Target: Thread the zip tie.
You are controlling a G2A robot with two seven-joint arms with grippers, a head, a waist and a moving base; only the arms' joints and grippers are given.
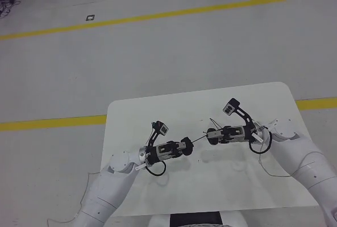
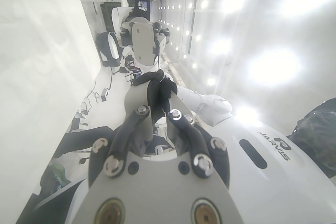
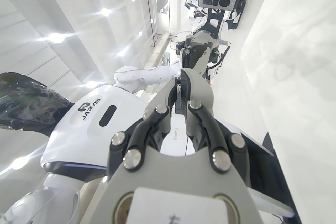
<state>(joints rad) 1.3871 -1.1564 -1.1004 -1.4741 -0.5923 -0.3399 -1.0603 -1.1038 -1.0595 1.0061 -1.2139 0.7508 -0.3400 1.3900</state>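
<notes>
Left gripper (image 1: 187, 142): jaws clamping tight on dark end of zip tie (image 1: 199, 138). Right gripper (image 1: 209, 135): jaws pressing together, seemingly pinching other end. Strap is spanning gap between both sets of jaws, with loose strands sticking out beside right jaws.

Risks:
- tip missing head slot through slight misalignment
- thin strap twisting or slipping in pinch
- strap buckling if pushed
- piece dropping to table (image 1: 157, 113) beneath jaws
</notes>
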